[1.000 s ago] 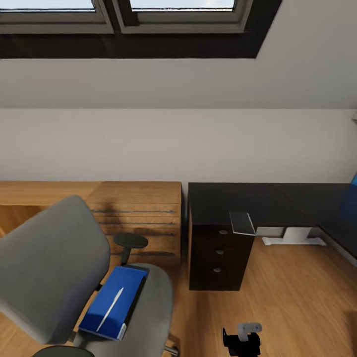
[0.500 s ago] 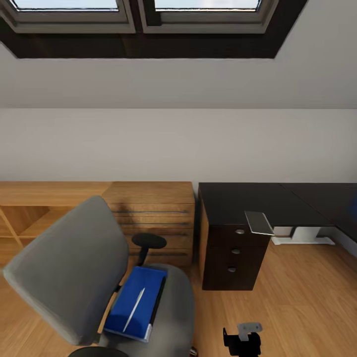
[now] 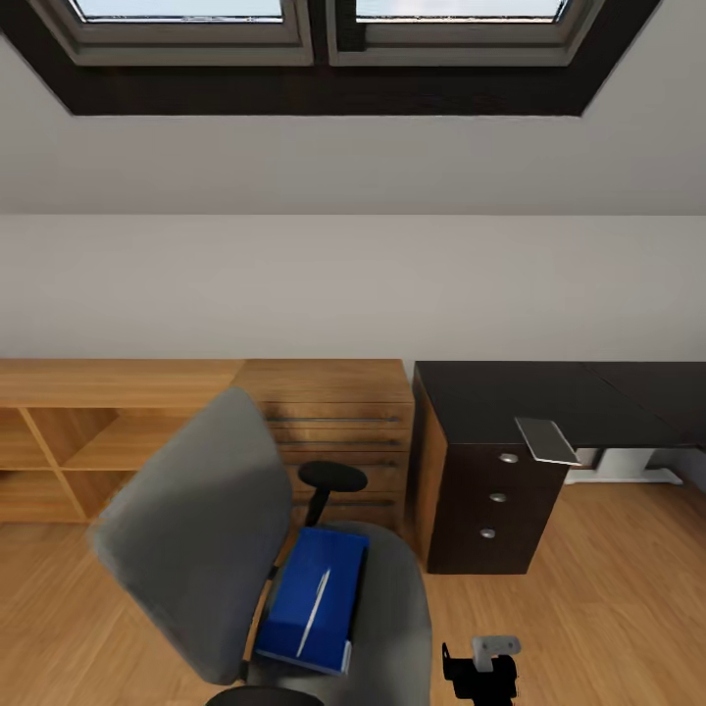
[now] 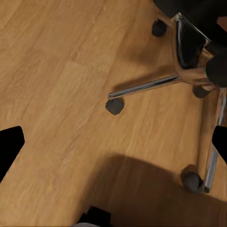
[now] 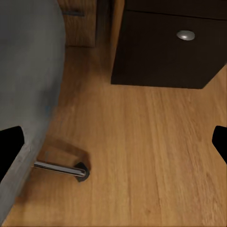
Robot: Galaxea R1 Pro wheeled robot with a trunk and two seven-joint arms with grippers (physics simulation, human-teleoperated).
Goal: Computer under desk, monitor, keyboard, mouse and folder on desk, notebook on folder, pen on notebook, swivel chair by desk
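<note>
Your view has swung left, so everything sits further right. Your desk (image 3: 510, 402) stands beside the wood cabinet (image 3: 333, 412); the swivel chair (image 3: 226, 549) carries the blue folder (image 3: 312, 598). Both your grippers (image 4: 113, 151) (image 5: 113, 142) are spread wide, empty.

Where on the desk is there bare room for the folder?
The desk top is bare from its left edge across to the right, apart from a grey sheet overhanging the front edge above the drawers. The folder lies on the swivel chair seat, pen on it.
</note>
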